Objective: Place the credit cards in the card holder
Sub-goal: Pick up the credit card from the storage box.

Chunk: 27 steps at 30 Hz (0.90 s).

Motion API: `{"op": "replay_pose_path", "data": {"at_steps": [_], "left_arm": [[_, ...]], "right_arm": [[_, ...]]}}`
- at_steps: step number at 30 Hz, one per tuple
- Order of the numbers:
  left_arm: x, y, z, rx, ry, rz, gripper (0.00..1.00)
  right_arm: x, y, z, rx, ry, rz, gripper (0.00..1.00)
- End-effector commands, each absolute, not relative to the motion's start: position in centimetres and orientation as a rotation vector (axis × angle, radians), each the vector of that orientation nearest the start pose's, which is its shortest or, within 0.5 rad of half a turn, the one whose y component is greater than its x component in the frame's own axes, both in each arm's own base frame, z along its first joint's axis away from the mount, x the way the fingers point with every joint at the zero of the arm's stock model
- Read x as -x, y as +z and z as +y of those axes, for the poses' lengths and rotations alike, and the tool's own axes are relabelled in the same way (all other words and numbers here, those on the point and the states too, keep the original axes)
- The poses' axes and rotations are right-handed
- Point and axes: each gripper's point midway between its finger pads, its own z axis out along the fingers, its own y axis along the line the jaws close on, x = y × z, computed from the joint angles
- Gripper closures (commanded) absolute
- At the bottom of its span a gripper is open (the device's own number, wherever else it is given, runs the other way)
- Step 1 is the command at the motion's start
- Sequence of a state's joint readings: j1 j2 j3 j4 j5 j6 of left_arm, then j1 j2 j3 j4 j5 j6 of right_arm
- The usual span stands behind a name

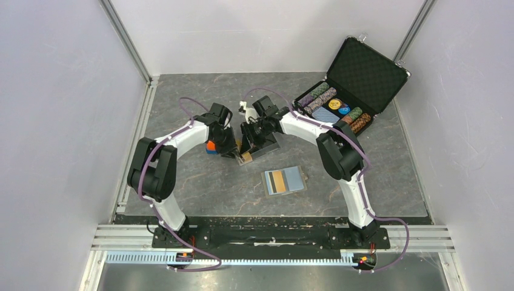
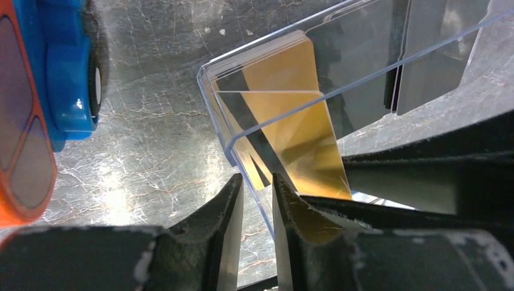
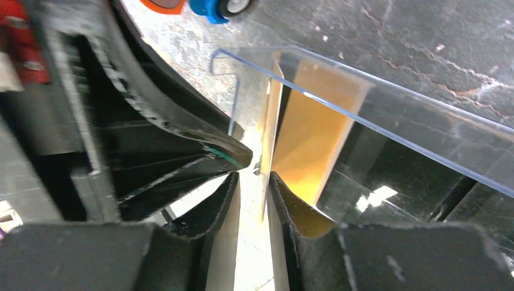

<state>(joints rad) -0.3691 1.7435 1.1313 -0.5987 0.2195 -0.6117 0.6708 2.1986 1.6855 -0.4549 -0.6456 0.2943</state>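
Note:
The card holder (image 1: 293, 178) lies open on the table, pale blue-grey inside, with an orange-tan credit card (image 1: 277, 180) on its left half. A clear tray (image 1: 262, 145) holds the other cards on edge: an orange-tan one (image 2: 297, 121) (image 3: 312, 133) and black ones (image 2: 363, 66). My left gripper (image 1: 237, 154) (image 2: 257, 182) is nearly closed across the tray's end wall (image 2: 215, 97). My right gripper (image 1: 250, 151) (image 3: 253, 177) straddles a thin tan card edge (image 3: 271, 109) with a narrow gap. Both grippers meet at the tray's near-left end.
A blue and orange toy car (image 1: 210, 147) (image 2: 66, 66) sits just left of the tray. An open black poker-chip case (image 1: 357, 79) with chips and a blue deck stands at the back right. A small white part sits on my right wrist.

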Motion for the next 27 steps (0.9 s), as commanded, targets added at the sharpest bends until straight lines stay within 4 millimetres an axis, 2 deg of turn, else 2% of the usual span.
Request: {"op": "replay_pose_path", "data": {"at_steps": [1, 2, 3, 5, 6, 9, 14, 17, 19, 23, 27], "left_arm": [[-32.3, 6.6, -19.0, 0.209, -0.541, 2.801, 0.69], [-32.3, 6.7, -19.0, 0.211, -0.544, 2.801, 0.7], [-32.4, 6.8, -19.1, 0.208, -0.548, 2.797, 0.7], [-32.4, 7.1, -19.1, 0.205, -0.556, 2.791, 0.69], [-32.5, 7.4, -19.2, 0.199, -0.562, 2.783, 0.7], [-32.7, 9.0, -19.2, 0.183, -0.573, 2.746, 0.68], [-33.0, 12.9, -18.9, 0.184, -0.593, 2.636, 0.62], [-32.9, 15.2, -18.6, 0.211, -0.61, 2.557, 0.57], [-32.8, 16.4, -18.7, 0.237, -0.649, 2.502, 0.55], [-32.4, 18.5, -19.9, 0.264, -0.799, 2.399, 0.49], [-31.9, 20.5, -22.3, 0.223, -1.042, 2.281, 0.41]], "right_arm": [[-32.2, 5.8, 39.6, 0.806, 1.102, 2.577, 0.74], [-32.2, 5.7, 39.6, 0.807, 1.097, 2.579, 0.75], [-32.2, 5.7, 39.5, 0.808, 1.094, 2.578, 0.79], [-32.3, 5.9, 39.6, 0.807, 1.091, 2.573, 0.96], [-32.4, 6.1, 39.6, 0.806, 1.087, 2.566, 1.0], [-33.0, 7.8, 39.8, 0.802, 1.081, 2.525, 1.0], [-34.4, 12.2, 39.3, 0.766, 1.048, 2.427, 1.0], [-34.6, 14.5, 38.7, 0.733, 1.064, 2.388, 1.0], [-34.4, 15.6, 38.0, 0.705, 1.096, 2.372, 1.0], [-32.9, 17.2, 36.2, 0.641, 1.191, 2.359, 1.0], [-31.2, 18.5, 33.7, 0.537, 1.319, 2.337, 1.0]]}}
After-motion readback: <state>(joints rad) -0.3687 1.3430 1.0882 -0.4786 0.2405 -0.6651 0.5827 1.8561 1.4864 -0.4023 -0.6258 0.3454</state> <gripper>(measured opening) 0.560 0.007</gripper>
